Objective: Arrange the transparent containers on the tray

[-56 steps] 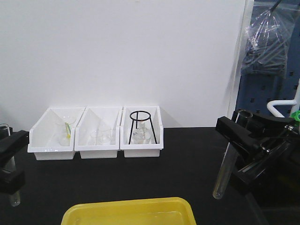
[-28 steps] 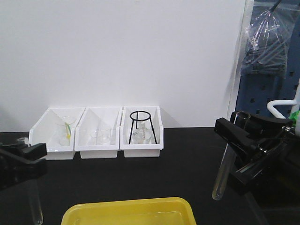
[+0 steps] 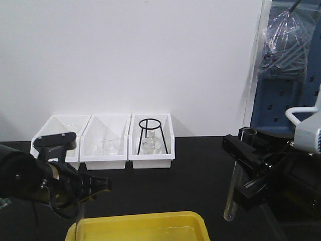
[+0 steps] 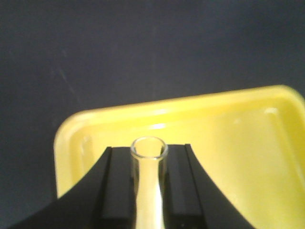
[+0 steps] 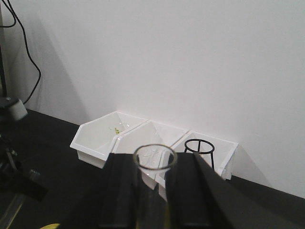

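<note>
Left pincer (image 4: 148, 153) clamps test tube (image 4: 149, 195) over left end of yellow tray (image 3: 140, 218). Right pincer (image 5: 155, 164) holds second test tube (image 3: 231, 193) near-upright above table (image 3: 190, 165), right of tray. Risk: release from height, glass cracks; round tube rolls toward rim.

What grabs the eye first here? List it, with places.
The bright yellow tray lies at the front of the black table. The left gripper is shut on one test tube above the tray's left end, and the right gripper holds a second test tube upright, right of the tray. Three white bins line the back wall.
</note>
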`<state>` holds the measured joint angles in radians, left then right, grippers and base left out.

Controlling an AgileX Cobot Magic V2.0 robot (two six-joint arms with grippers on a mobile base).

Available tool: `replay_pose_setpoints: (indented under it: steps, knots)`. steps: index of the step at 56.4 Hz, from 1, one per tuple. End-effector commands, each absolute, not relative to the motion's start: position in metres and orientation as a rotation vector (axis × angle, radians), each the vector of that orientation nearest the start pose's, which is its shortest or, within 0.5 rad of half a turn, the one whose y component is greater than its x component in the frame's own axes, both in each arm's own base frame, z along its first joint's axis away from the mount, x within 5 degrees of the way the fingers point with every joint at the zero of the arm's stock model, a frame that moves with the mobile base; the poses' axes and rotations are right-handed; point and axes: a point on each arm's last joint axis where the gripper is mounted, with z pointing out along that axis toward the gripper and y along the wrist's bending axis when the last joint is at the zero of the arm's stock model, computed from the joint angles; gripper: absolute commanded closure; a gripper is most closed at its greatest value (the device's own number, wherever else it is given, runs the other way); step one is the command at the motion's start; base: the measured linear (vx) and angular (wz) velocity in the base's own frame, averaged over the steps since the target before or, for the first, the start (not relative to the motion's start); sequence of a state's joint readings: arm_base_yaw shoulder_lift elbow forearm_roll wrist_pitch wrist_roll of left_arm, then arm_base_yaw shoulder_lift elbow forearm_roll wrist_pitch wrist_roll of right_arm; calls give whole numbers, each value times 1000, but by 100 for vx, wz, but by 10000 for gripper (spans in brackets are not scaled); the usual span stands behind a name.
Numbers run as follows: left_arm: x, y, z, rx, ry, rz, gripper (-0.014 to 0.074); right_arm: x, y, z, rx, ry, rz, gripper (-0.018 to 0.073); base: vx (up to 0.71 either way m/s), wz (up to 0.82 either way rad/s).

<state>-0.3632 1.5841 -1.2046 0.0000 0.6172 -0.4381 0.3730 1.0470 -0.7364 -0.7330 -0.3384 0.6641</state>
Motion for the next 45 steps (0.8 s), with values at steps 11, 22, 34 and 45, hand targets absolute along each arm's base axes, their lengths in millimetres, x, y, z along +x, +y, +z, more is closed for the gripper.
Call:
replay_pose_setpoints:
  steps: [11, 22, 34, 45]
  knots:
    - [340, -134, 240, -142, 2664, -314, 597, 203, 104, 373, -483, 1385, 483, 572, 0, 0]
    - [347, -136, 211, -170, 2747, -277, 595, 203, 104, 373, -476, 1388, 491, 571, 0, 0]
    - [351, -137, 193, -210, 2791, -257, 566, 203, 104, 373, -476, 1388, 491, 571, 0, 0]
    - [351, -137, 183, -231, 2827, -239, 500, 203, 104, 373, -477, 1387, 492, 571, 0, 0]
